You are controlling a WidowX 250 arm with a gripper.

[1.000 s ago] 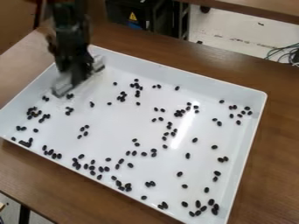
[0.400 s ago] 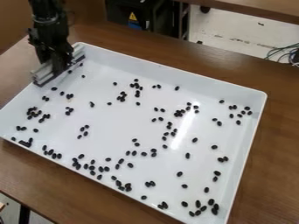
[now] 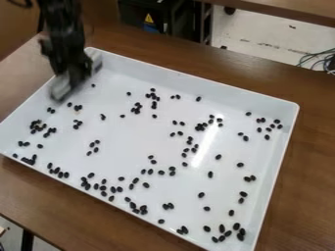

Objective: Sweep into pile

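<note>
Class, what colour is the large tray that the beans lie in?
White, seen in the camera view.

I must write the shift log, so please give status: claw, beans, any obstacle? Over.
Claw at upper-left end of white tray, with pale bar. Black beans scattered, no single pile yet. Raised wall near bar, possible obstacle.

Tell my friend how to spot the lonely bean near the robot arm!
Find the white tray, then its top left corner, by the robot's black arm. Just right of the pale bar is one black bean. It sits alone, higher in the picture than the other beans.
</note>
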